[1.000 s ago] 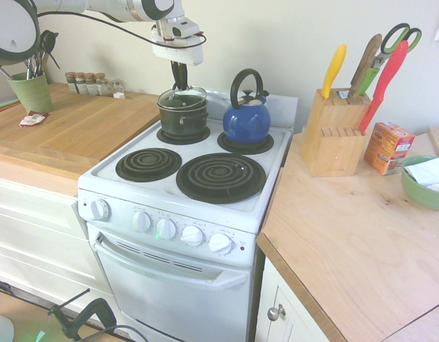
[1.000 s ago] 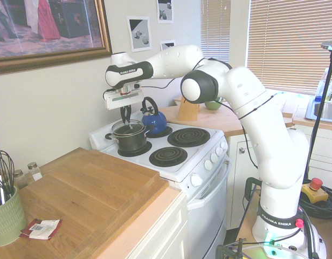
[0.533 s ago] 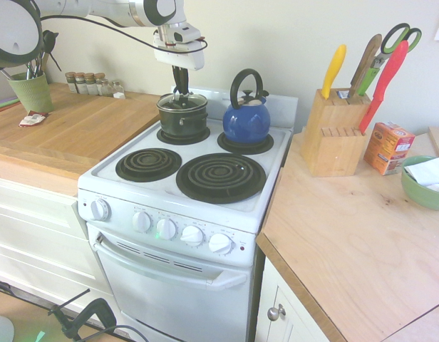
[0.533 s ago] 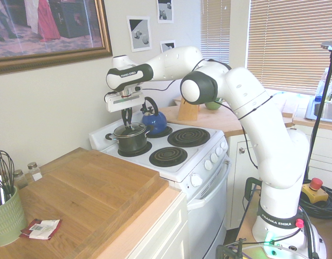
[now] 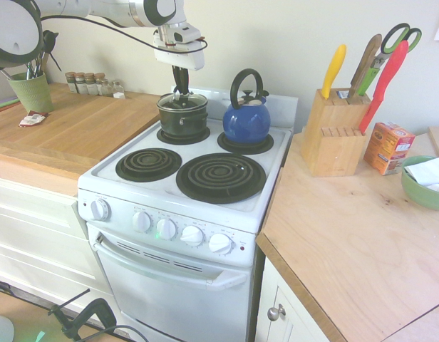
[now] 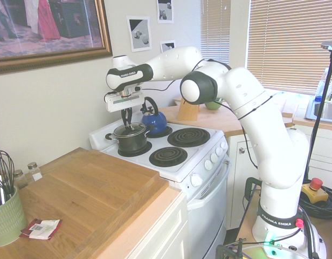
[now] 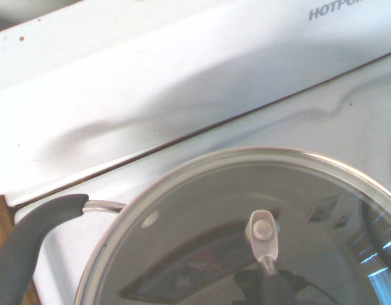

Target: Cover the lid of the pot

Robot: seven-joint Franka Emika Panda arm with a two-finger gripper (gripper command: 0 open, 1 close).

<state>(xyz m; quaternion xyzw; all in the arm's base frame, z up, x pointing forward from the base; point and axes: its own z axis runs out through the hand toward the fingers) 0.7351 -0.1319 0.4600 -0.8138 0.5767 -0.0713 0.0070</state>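
Wrist view alone shows it — metal fitting on the lid (image 7: 202,190).

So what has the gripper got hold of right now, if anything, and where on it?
The glass lid, by its central handle: the gripper reaches straight down to it, over the pot.

Pretty bright in here, kinda washed out on the stove (image 5: 167,239). Close up, window-like glints sit around two o'clock on the glass lid (image 7: 202,210), soft shadows behind.
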